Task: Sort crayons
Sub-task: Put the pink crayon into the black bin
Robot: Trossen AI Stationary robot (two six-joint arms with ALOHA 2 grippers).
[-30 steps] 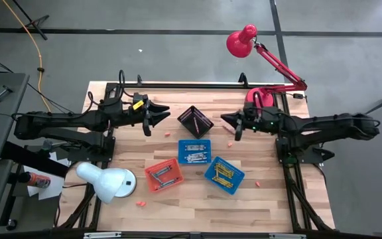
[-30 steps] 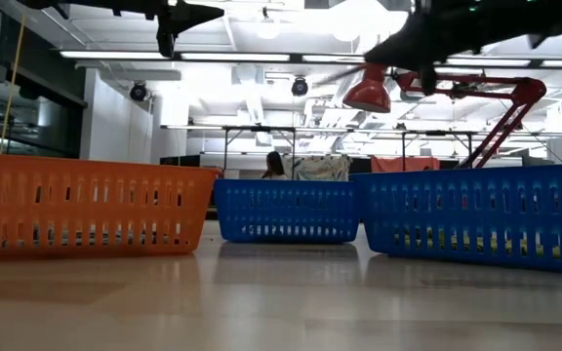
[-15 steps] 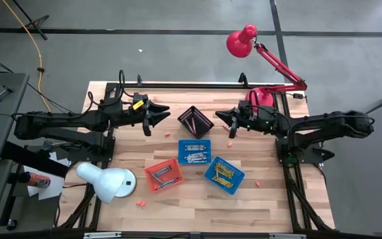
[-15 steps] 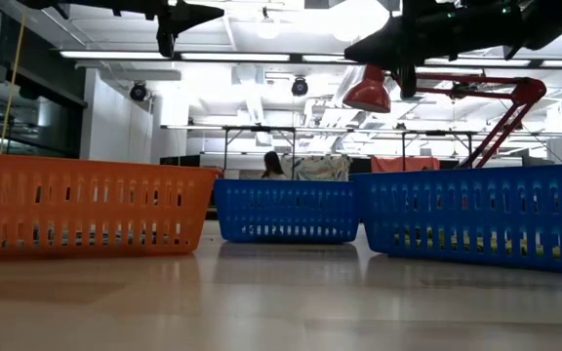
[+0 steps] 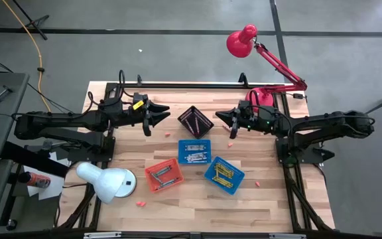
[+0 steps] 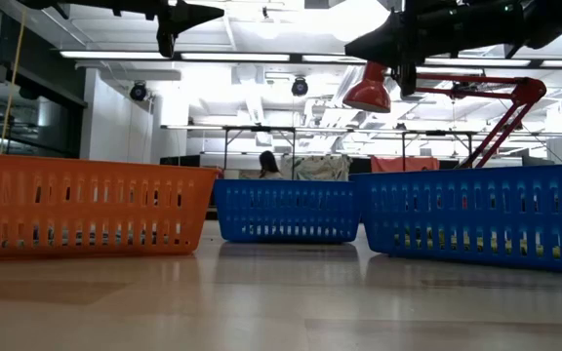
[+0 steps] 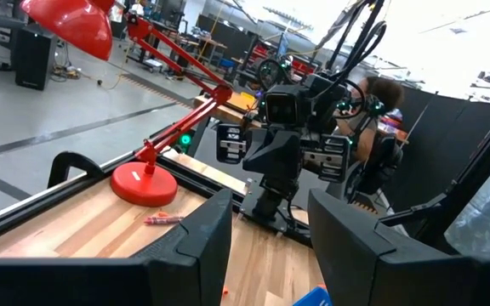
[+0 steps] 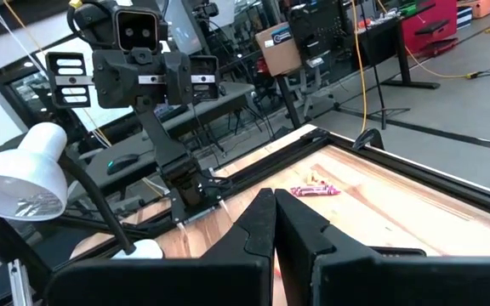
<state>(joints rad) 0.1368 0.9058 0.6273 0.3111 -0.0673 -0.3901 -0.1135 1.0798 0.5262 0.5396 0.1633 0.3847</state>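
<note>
1. High view. Wooden table (image 5: 197, 199) on a grey floor; red lamp (image 5: 244, 41) at the far edge, white lamp (image 5: 105, 180) at the near left corner. Four mesh baskets sit mid-table: black basket (image 5: 195, 121), blue basket (image 5: 194, 151), second blue basket (image 5: 224, 174), orange basket (image 5: 164, 174). Each holds some crayons. Loose crayons remain on the wood: one near the right gripper (image 5: 230, 141), one beside the black basket (image 5: 166, 133), one right of the second blue basket (image 5: 258, 182), one by the near edge (image 5: 140, 203).
2. High view, arms. Left gripper (image 5: 156, 114) hovers left of the black basket, fingers apart, holding nothing. Right gripper (image 5: 221, 120) hovers right of the black basket, fingers pressed together, nothing visible between them.
3. Low view. Orange basket and both blue baskets seen side-on; both grippers hang high above them, clear of the table.
4. Left wrist view. Own fingers stand spread, gap empty; the right arm faces it across the table.
5. Right wrist view. Own fingers (image 8: 262, 229) meet with no crayon seen.
6. Judgement: between picks. Next move likely calls for the right gripper to open, descend onto the nearby loose crayon, and align across its thin length.
</note>
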